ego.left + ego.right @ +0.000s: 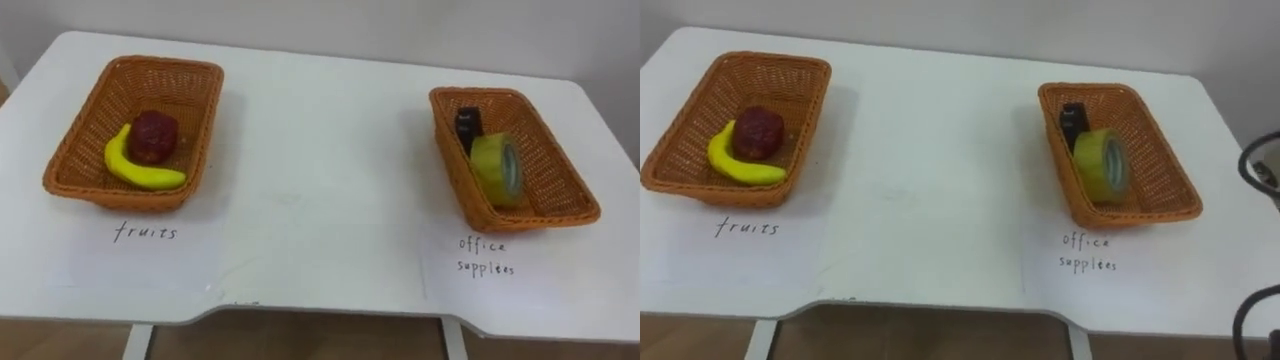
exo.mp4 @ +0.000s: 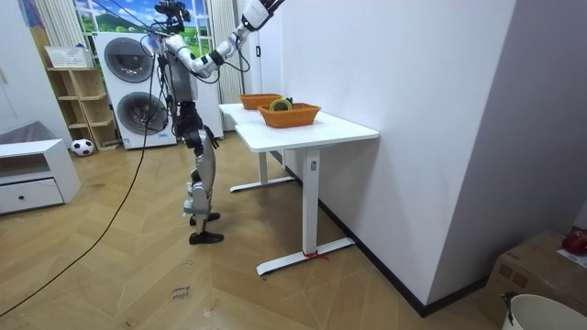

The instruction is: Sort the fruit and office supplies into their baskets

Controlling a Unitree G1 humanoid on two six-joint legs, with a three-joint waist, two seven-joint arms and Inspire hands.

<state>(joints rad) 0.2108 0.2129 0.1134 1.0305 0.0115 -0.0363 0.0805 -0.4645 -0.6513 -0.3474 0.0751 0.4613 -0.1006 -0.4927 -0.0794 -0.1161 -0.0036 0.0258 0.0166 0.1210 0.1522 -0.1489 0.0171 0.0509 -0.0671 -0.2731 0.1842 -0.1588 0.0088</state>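
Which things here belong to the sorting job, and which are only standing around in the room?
Job: fruit basket, banana, dark red fruit, supplies basket, tape roll, small black item, white table.
About: washing machines, ball, shelf unit, white drawer cabinet.

1. A plain white wall (image 2: 413,110) runs along the room view's right, with a white table (image 2: 332,132) against it.
2. The floor (image 2: 138,275) is light herringbone wood.
3. Stacked washing machines (image 2: 128,87) and open shelves (image 2: 71,96) stand at the back, and a low white drawer unit (image 2: 32,179) at the left.

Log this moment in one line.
fruits basket: banana, dark red fruit | office basket: tape roll, black item | robot: standing beside table | sorting: looks done
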